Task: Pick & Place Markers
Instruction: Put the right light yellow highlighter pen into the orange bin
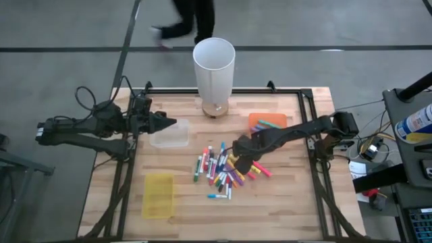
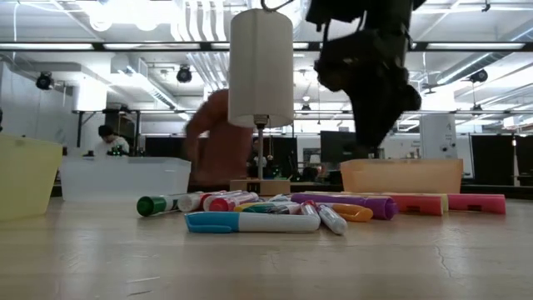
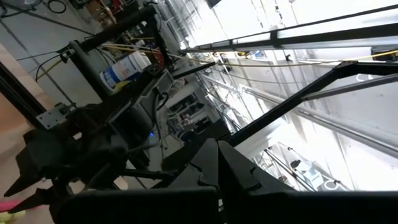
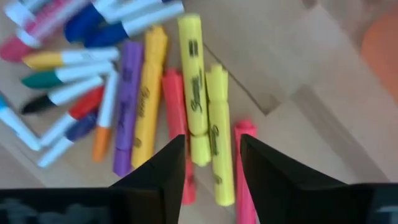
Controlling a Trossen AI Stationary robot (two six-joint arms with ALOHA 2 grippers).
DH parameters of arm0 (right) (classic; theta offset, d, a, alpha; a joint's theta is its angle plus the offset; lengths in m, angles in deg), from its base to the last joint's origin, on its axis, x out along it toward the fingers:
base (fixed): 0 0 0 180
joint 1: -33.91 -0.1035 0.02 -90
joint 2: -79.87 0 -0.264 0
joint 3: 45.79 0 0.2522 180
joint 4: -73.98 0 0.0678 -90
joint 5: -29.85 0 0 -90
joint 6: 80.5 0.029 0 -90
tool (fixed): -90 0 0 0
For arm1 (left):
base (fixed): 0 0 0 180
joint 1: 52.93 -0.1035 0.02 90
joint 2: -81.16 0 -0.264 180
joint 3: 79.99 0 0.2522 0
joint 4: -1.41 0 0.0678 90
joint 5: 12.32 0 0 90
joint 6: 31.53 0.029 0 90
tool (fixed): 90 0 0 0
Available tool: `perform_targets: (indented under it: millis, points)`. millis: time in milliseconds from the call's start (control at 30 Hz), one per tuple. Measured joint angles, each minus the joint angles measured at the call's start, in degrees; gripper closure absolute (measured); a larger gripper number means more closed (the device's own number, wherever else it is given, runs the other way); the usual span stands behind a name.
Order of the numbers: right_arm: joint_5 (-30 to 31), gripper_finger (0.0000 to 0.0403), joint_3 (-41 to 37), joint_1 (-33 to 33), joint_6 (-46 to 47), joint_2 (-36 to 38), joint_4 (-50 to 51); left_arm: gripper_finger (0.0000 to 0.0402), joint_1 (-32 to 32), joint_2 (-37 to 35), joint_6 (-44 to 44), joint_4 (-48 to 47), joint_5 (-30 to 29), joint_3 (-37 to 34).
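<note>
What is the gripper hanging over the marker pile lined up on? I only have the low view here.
Observer: That is the right gripper, open and holding nothing. Two yellow markers lie under the gap between its fingers.
Operator: Where is the other arm?
Observer: The left gripper waits shut at the table's left side, by the clear tray.
Operator: Anything in the orange tray?
Observer: Yes, the orange tray already holds a few markers.

A white cylinder stands at the table's far edge; clear tray, orange tray, yellow tray.
</note>
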Motion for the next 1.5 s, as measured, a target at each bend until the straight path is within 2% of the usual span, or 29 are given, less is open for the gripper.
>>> perform_targets:
  millis: [267, 600, 867, 1100, 1500]
  points:
    - [-2.7, 0.0277, -5.2, -0.1, 0.1, 0.0, -7.2, 0.0401, 0.0, 0.5, 1.6, -0.4, 0.0, 0.0]
    - [-2.9, 0.0276, -9.8, -0.1, -2.3, 0.0, -11.2, 0.0401, 0.0, 0.7, 1.6, -0.9, 0.0, 0.0]
    - [-2.9, 0.0286, -13.4, -0.1, -3.9, 0.0, -18.3, 0.0401, 0.0, 0.7, 1.5, -0.9, 0.0, 0.0]
    - [-1.9, 0.0293, -16.0, -0.1, -5.5, 0.0, -22.1, 0.0401, 0.0, 0.7, 1.4, -0.9, 0.0, 0.0]
    - [2.0, 0.0294, -17.6, -0.1, -5.9, -0.7, -22.5, 0.0401, 0.0, 0.7, 1.4, -0.9, 0.0, 0.0]
